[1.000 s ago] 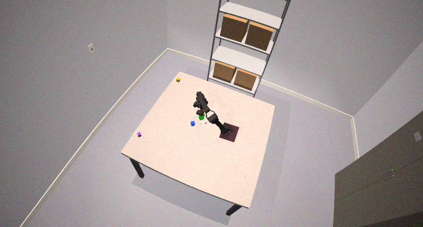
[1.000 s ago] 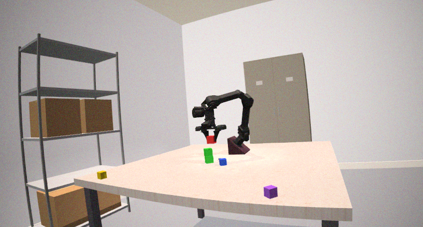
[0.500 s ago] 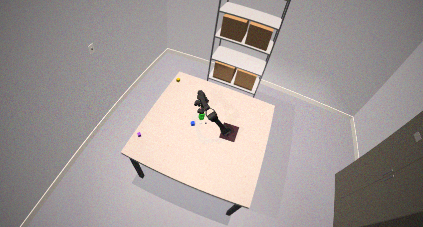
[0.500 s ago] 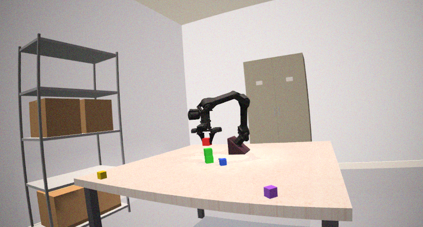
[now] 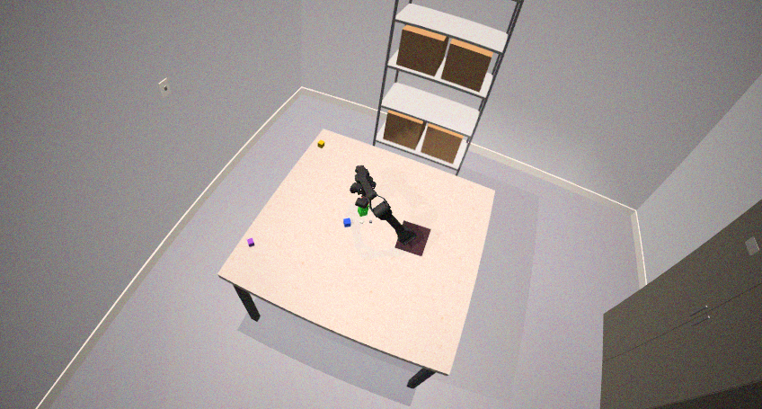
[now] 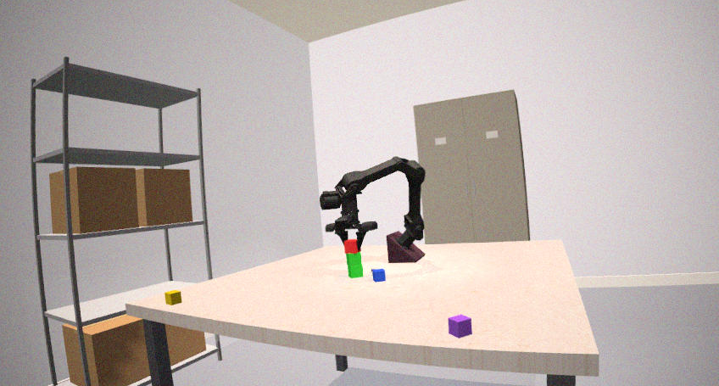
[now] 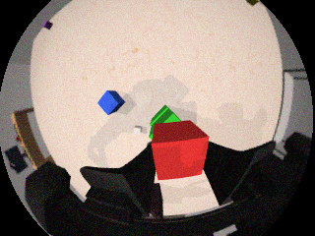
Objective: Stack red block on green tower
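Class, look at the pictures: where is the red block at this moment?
In the exterior view the red block is held in the gripper right atop the green tower, just left of the blue block.

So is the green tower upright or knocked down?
Upright: the green tower stands straight on the table, with the red block on top, inside the claw.

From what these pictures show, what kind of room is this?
Probably a storeroom or workshop used as a robot test room: a metal shelving unit holding cardboard boxes, a tall closed cabinet, and a table carrying only the arm and small coloured blocks.
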Motion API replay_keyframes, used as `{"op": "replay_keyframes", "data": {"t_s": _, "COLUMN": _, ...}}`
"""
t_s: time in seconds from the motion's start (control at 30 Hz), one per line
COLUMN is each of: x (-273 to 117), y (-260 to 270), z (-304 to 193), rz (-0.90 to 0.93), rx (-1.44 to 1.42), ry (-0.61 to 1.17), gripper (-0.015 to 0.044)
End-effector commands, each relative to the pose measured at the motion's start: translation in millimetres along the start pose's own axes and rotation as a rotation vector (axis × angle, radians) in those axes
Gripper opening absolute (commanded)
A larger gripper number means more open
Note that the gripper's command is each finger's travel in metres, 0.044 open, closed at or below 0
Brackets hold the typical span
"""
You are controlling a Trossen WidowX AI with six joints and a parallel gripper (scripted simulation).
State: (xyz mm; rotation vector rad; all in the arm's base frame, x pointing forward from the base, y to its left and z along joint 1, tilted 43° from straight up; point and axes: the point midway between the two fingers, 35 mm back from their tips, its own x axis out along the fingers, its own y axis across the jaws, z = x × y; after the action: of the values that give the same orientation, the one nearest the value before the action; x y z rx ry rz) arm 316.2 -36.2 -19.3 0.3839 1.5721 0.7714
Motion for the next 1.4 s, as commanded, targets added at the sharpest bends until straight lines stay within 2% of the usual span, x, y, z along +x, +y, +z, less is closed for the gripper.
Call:
{"op": "replay_keyframes", "data": {"t_s": 0.0, "x": 0.1, "y": 0.4, "z": 0.9, "rz": 0.003, "rx": 0.002, "ry": -0.006, "gripper": 0.0000}}
{"op": "replay_keyframes", "data": {"t_s": 0.23, "x": -2.0, "y": 0.4, "z": 1.0, "rz": 0.003, "rx": 0.002, "ry": -0.006, "gripper": 0.0000}}
{"op": "replay_keyframes", "data": {"t_s": 0.8, "x": 0.1, "y": 0.0, "z": 0.1, "rz": 0.000, "rx": 0.000, "ry": 0.000, "gripper": 0.0440}}
{"op": "replay_keyframes", "data": {"t_s": 1.37, "x": 0.1, "y": 0.0, "z": 0.1, "rz": 0.000, "rx": 0.000, "ry": 0.000, "gripper": 0.0440}}
